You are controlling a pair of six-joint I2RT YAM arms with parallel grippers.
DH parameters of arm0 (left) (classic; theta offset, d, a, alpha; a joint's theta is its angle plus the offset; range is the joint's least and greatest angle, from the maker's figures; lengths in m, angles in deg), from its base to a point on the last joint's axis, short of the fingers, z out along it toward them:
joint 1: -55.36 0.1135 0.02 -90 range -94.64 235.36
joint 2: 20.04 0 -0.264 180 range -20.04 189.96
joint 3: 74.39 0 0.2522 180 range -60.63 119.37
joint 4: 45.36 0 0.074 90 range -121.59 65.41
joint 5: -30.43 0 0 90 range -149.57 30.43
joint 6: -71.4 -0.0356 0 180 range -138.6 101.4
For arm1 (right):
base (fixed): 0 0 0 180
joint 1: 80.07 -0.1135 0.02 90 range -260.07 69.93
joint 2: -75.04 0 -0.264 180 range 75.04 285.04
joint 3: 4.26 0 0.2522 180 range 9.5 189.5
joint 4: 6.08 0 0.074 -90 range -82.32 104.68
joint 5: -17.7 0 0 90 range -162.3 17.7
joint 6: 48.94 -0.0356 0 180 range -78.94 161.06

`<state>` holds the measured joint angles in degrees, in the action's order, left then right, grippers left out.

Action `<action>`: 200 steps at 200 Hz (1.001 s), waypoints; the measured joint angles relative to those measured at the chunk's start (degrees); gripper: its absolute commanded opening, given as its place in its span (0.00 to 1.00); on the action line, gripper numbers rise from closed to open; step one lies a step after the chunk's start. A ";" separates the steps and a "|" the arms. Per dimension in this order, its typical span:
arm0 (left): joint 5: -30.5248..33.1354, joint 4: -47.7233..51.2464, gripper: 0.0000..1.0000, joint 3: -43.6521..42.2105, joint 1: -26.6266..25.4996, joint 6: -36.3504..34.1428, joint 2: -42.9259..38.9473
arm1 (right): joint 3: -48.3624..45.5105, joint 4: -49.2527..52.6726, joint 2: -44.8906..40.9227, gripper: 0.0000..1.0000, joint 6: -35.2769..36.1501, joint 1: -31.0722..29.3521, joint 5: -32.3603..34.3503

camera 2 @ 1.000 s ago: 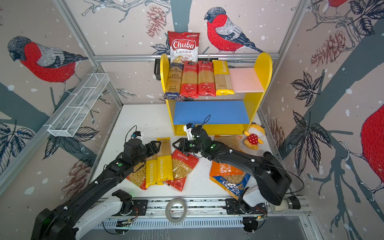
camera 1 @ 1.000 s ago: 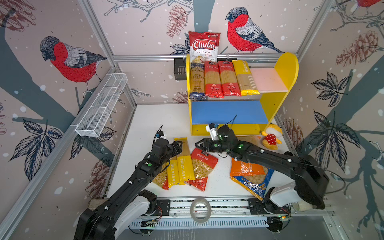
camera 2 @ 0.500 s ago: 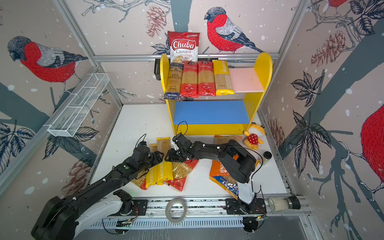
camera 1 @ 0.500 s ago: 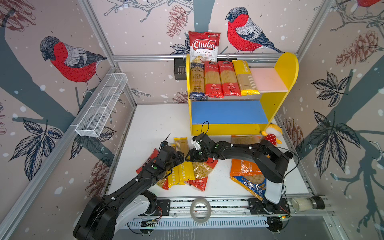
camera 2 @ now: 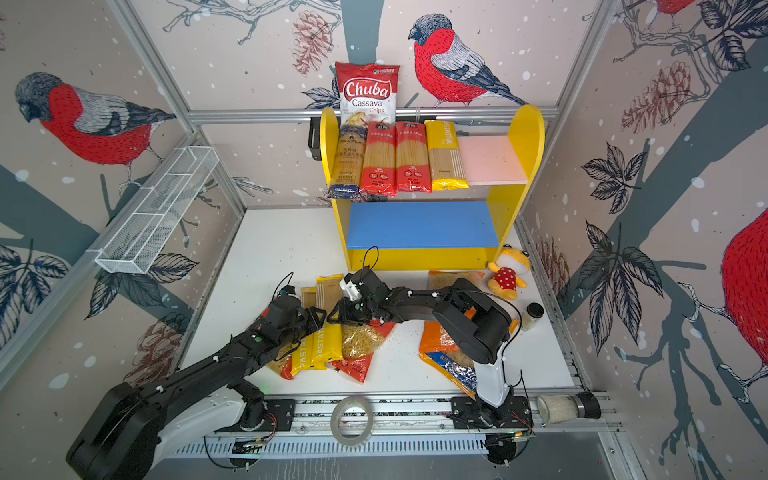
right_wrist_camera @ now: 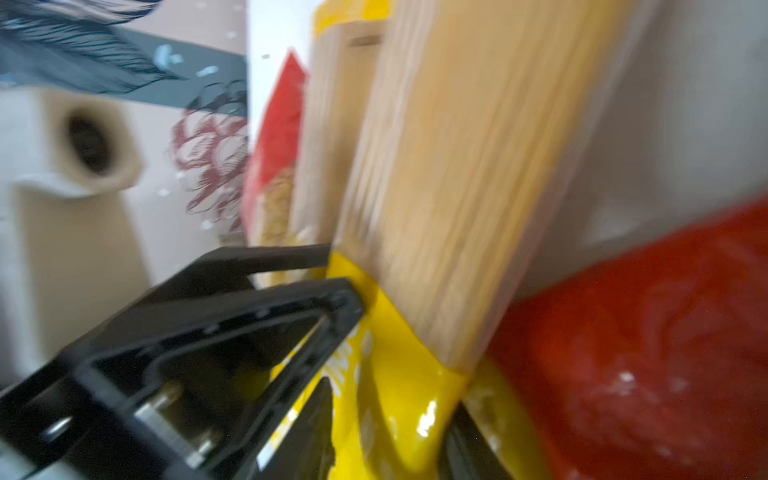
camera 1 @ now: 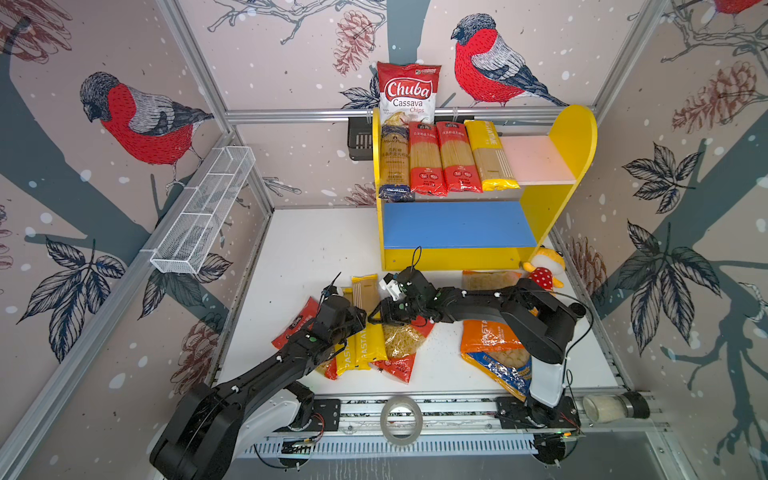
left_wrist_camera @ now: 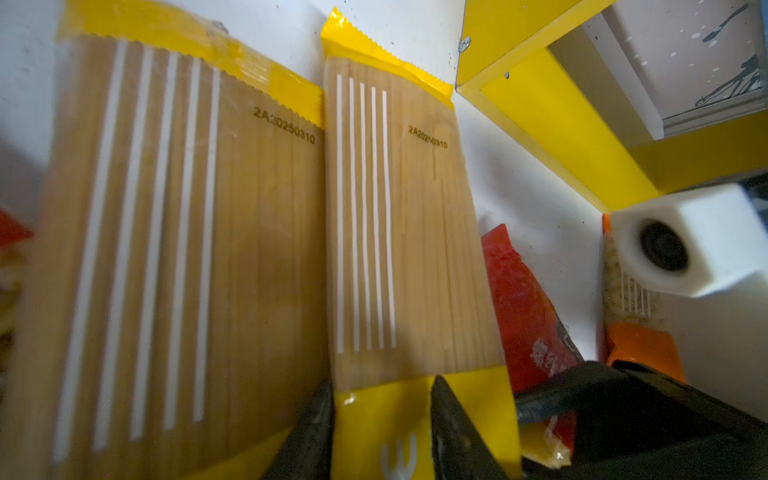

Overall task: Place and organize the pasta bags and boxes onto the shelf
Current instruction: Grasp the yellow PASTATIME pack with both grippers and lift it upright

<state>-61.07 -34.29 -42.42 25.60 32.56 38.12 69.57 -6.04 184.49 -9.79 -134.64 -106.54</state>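
A Chuba Cassava Chips bag stands upright at the back wall with a black slotted basket just beside it, and a white wire-mesh rack hangs along the left wall. On the counter a yellow-red plush toy sits near the right edge. A tape roll and a jar on its side rest on the front rail.
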 measured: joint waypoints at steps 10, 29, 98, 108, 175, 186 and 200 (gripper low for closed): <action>0.02 0.00 0.33 0.00 0.00 -0.02 -0.13 | -0.55 -1.97 -0.13 0.29 -0.57 0.24 -1.27; 0.15 -0.02 0.31 0.00 0.00 -0.02 -0.26 | -0.63 -3.15 0.44 0.24 -1.62 0.63 -2.36; 0.13 -0.24 0.27 -0.26 0.02 -0.04 -0.76 | 0.24 -2.75 3.13 0.10 -1.81 1.03 -2.19; -0.09 -0.22 0.28 -0.26 0.20 -0.04 -0.98 | -0.42 -3.04 2.54 0.07 -2.10 1.16 -1.64; -5.09 -0.87 0.47 1.97 4.55 -0.68 -7.39 | -8.24 -6.97 -6.36 0.00 -2.60 5.01 0.15; -6.05 -0.92 0.53 2.75 4.98 -1.07 -8.41 | -9.18 -7.23 -8.11 0.00 -2.34 5.33 0.96; -7.34 -1.27 0.64 3.78 5.29 -1.66 -9.44 | -10.27 -7.28 -10.84 0.00 -1.38 5.44 1.40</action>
<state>-68.41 -35.56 -38.63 30.89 30.90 28.67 59.30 -13.32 173.65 -11.17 -129.19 -105.14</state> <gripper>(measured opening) 0.566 0.086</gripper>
